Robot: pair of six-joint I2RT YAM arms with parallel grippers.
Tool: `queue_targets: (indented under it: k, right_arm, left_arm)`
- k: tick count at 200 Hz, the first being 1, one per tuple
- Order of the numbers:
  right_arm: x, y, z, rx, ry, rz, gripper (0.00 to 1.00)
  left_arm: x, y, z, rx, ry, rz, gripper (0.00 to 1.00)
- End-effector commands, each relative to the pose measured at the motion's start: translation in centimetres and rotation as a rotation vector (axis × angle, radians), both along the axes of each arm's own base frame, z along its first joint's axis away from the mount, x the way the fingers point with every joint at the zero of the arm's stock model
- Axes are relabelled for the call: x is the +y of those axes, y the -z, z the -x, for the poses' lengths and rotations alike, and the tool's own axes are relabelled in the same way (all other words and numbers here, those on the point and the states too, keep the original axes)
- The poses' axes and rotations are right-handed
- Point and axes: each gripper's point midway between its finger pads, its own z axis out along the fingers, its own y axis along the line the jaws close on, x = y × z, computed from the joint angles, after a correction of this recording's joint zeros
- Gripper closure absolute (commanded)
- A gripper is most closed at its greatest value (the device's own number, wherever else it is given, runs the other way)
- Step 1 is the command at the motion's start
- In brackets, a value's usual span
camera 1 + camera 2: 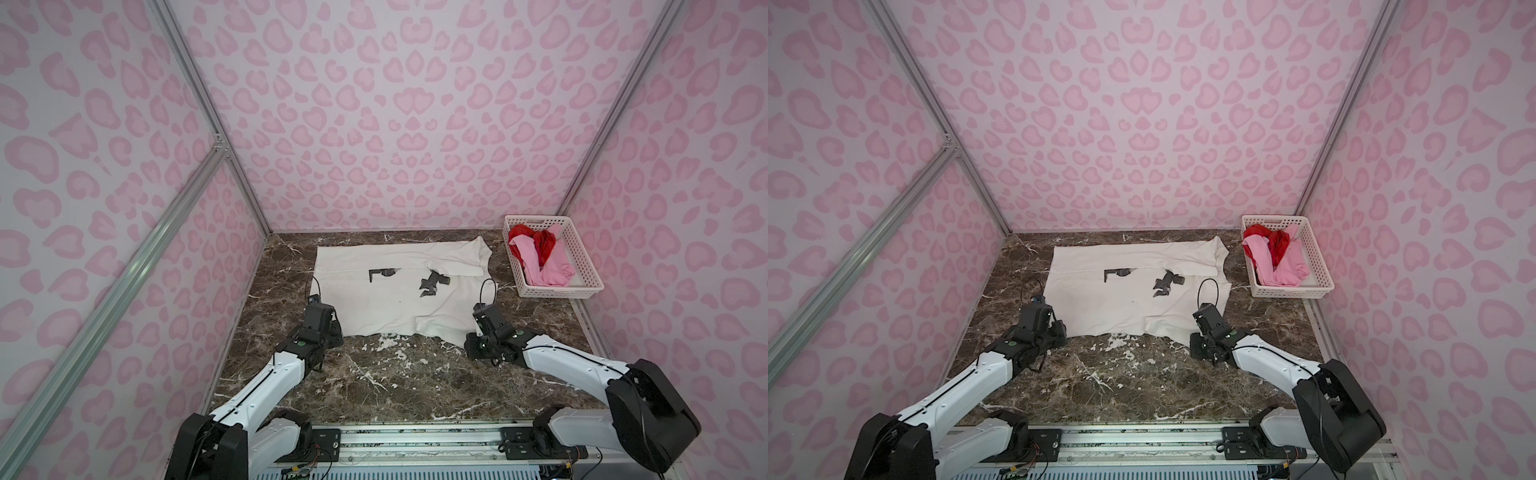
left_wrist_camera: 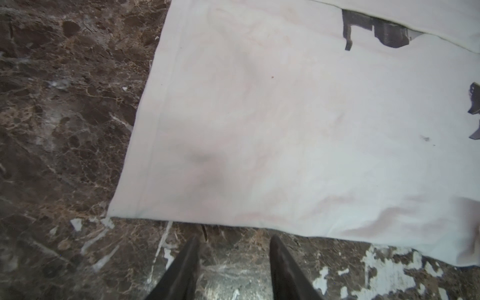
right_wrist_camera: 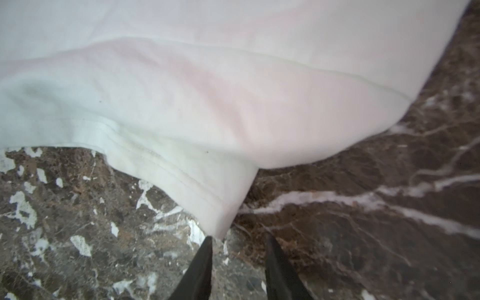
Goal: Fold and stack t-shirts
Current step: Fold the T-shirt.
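- Left gripper (image 2: 233,239): fingers spread, empty, short of the hem of the white shirt (image 2: 285,130), which lies flat on the table (image 2: 65,130); closing here would catch nothing.
- Right gripper (image 3: 239,240): fingers spread beside a limp corner; it could slip free.
- Basket (image 1: 557,293), far right: pink shirt (image 1: 555,270) and red shirt (image 1: 542,245), bundled.

Both top views are bright and evenly lit by soft light with no hard shadows, and the wide lens stretches the patterned walls (image 1: 62,124) toward the picture edges. The left wrist view is fairly sharp, showing a soft grey shadow on the off-white t-shirt (image 2: 285,117) and a dull sheen on the tabletop (image 2: 233,280). The right wrist view is hazy and blurred, with the cloth washed pale and tinged pink.
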Motion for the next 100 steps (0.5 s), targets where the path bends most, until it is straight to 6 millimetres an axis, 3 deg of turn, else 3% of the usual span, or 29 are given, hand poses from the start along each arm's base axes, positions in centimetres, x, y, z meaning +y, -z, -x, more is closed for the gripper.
queue_targets:
  k: [1, 44, 100]
  right_arm:
    - [1.0, 0.0, -0.6, -0.011, -0.023, -0.050, 0.65]
    - [1.9, 0.9, -0.7, 0.012, -0.040, -0.076, 0.65]
    - [2.0, 0.7, -0.9, 0.009, -0.047, -0.077, 0.69]
  left_arm:
    - [0.7, -0.6, -1.0, -0.030, -0.013, -0.010, 0.54]
    - [2.8, 1.1, -1.7, 0.025, -0.086, -0.008, 0.53]
    - [5.2, 3.9, -0.6, 0.117, -0.171, -0.001, 0.56]
